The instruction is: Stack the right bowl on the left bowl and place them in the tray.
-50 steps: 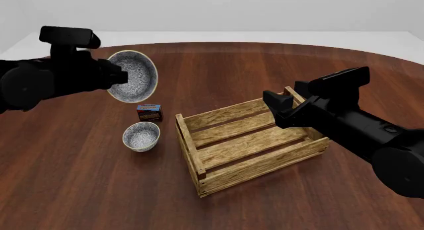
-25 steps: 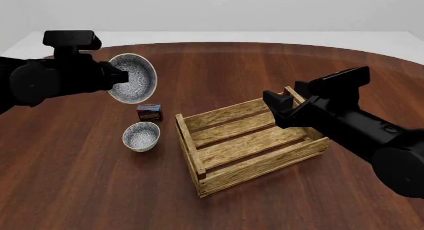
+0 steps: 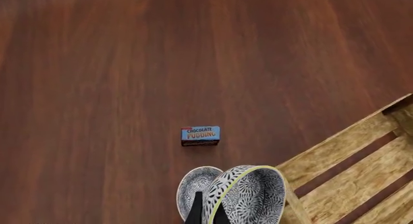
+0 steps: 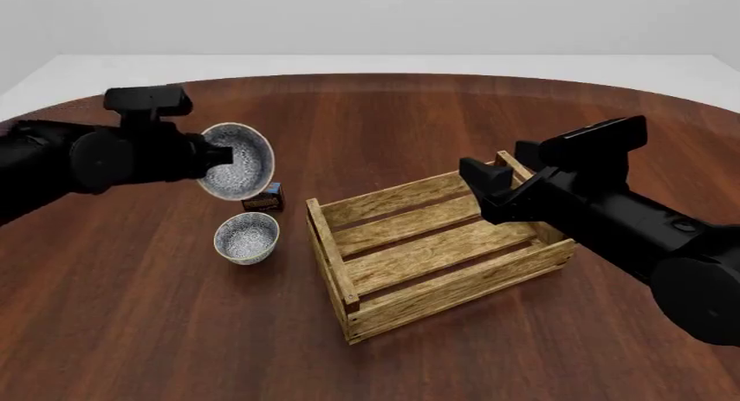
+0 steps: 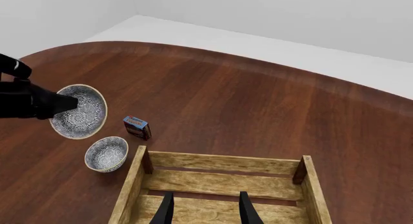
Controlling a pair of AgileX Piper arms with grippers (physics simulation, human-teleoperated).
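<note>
Step in hand: stacking. One bowl is lifted; the other has yet to receive it.

Left gripper (image 4: 211, 155): jaws closed on the rim of the carried bowl (image 4: 237, 161), which hangs tilted, its mouth turned partly sideways, above the counter (image 4: 139, 314). The arm reaches in low from the left, forearm near level.

Resting bowl (image 4: 246, 236): upright on the counter, just left of the tray (image 4: 445, 275), below and a little nearer than the carried bowl.

Pudding box (image 4: 266, 199): just behind the resting bowl, partly hidden by the carried one.

Right gripper (image 5: 203, 209): jaws parted, holding nothing, poised over the tray's interior; the arm angles in from the right.

Next move, judged: level the carried bowl, centre it over the resting bowl, lower it to nest, clear of the pudding box.
</note>
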